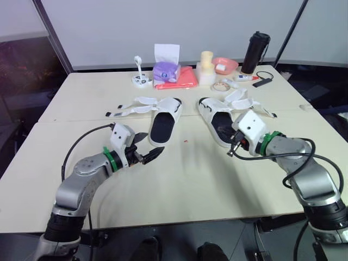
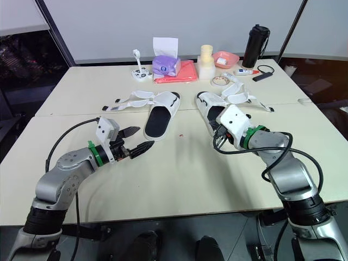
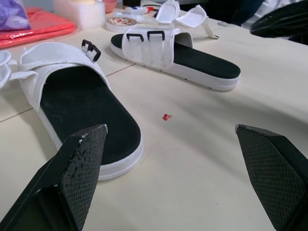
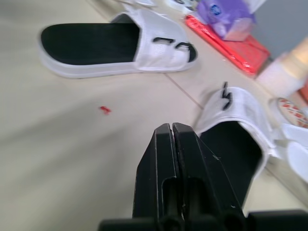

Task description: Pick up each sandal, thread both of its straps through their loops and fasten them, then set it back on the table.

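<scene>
The left hand point(image 1: 154, 143) hangs empty with its fingers wide apart, just at the near side of the left sandal point(image 1: 163, 124), and it points toward the heel. The right hand point(image 4: 172, 132) has its fingers pressed together and holds nothing. It is just beside the near end of the right sandal point(image 1: 213, 118). Both sandals lie flat side by side in the middle of the worktop point(image 1: 179, 179), heels at the near side. Their straps point(image 1: 135, 107) are unfastened and spread outward, to the left from the left sandal and to the right from the right one. The black loops point(image 3: 90, 50) are empty.

The main risk, as I judge it, is pushing instead of gripping. A finger that meets the low sole edge may slide the sandal over the smooth worktop, toward the other sandal or the tape roll point(image 1: 221, 86) farther back. The right hand cannot take anything until it opens. When a sandal is lifted, its loose straps may hang, twist or drag, which would make the threading hard.
</scene>
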`<state>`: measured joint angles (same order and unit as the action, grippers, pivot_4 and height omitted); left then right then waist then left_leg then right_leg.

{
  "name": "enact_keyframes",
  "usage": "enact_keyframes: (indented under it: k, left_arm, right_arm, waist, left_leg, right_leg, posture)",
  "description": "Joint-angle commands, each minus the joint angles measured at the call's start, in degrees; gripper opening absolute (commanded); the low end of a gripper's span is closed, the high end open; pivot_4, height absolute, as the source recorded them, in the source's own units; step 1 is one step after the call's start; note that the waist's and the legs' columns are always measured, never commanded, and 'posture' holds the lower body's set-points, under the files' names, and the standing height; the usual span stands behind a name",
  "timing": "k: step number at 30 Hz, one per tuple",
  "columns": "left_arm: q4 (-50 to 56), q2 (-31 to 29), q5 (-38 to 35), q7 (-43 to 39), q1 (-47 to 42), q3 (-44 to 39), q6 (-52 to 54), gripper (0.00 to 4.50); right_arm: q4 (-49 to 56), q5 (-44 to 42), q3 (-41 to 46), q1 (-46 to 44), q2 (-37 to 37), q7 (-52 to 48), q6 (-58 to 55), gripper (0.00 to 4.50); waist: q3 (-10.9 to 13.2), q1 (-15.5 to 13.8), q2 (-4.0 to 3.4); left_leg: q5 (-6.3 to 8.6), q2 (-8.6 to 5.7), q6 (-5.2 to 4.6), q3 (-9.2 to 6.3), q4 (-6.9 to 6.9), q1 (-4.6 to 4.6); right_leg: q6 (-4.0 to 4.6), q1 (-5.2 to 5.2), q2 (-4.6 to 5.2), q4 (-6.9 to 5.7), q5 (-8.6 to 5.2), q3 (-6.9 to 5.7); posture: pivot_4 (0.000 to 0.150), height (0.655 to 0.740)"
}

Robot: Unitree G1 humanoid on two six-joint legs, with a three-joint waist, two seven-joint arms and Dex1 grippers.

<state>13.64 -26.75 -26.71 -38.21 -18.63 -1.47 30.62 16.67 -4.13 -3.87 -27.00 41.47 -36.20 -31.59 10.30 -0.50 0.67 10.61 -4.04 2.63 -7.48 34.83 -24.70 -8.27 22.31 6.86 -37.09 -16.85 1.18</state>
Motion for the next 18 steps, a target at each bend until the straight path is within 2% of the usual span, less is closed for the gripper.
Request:
enact_keyframes:
  k: [1, 4, 7, 12, 18]
  left_arm:
    - [1.6, 0.2, 0.2, 0.4, -0.7, -0.4, -1.2, 4.50]
    - [1.3, 0.3, 0.3, 0.2, -1.0, -0.2, -1.2, 4.50]
    - [1.3, 0.4, 0.5, 0.2, -1.2, 0.0, -1.3, 4.50]
    - [2.0, 0.6, 0.7, 0.7, -0.7, -0.2, -1.3, 4.50]
    - [3.5, 0.7, 0.8, 1.6, 0.5, -0.4, -1.1, 4.50]
  right_arm:
    - [-5.5, 5.5, -2.7, -4.6, -0.1, 1.8, 6.1, 1.48]
    - [-15.0, 12.1, -7.8, -9.7, -0.7, 3.5, 14.1, 2.72]
    - [-28.6, 20.1, -13.5, -15.3, -1.6, 7.0, 24.1, 4.37]
    - [-50.8, 30.5, -19.9, -24.8, -4.3, 16.0, 37.2, 4.45]
    - [-73.2, 36.5, -22.8, -34.7, -9.0, 27.1, 45.2, 4.45]
  waist:
    - [0.0, 0.1, 0.00]
    - [0.0, 0.5, -0.01]
    - [0.0, 1.2, -0.01]
    - [0.0, 1.5, -0.02]
    - [0.0, 1.7, -0.05]
  left_leg:
    - [0.00, 0.00, 0.00, 0.02, 0.00, 0.00]
    - [0.00, -0.01, 0.01, 0.15, 0.00, 0.00]
    - [-0.04, -0.01, 0.06, 0.19, -0.07, 0.00]
    - [-0.06, -0.01, 0.09, 0.23, -0.12, 0.01]
    - [-0.10, -0.01, 0.16, 0.23, -0.20, 0.01]
  right_leg:
    - [0.00, 0.00, 0.00, 0.00, 0.00, 0.00]
    - [0.00, 0.02, 0.00, -0.01, 0.00, 0.00]
    - [0.00, 0.03, -0.01, -0.01, 0.00, -0.01]
    - [0.00, 0.09, -0.01, -0.02, 0.00, 0.03]
    - [0.00, 0.14, -0.02, -0.03, 0.01, 0.07]
  posture:
    - [0.150, 0.7400]
    - [0.150, 0.7400]
    - [0.150, 0.7400]
    - [0.150, 0.7400]
    - [0.150, 0.7400]
